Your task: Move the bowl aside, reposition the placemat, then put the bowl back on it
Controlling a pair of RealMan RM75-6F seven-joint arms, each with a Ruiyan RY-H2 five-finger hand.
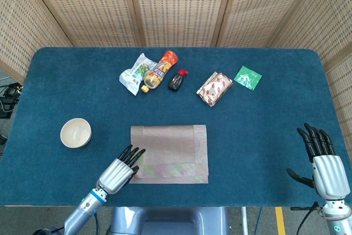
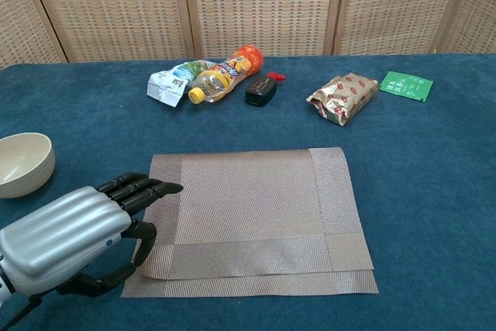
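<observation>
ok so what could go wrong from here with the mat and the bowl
The placemat looks doubled along its near edge under the left hand; another pull there may fold it more, leaving an uneven base. The bowl sits apart on the cloth to the left, so it may end up on a creased mat. The right hand is open at the far side and cannot steady the mat.

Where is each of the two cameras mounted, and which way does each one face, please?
Head view: high above the near edge, looking steeply down on the whole table; left hand and right hand show.
Chest view: low at the near edge, looking across toward the screen; only the left hand shows.
Shared: placemat, bowl, left hand.
</observation>
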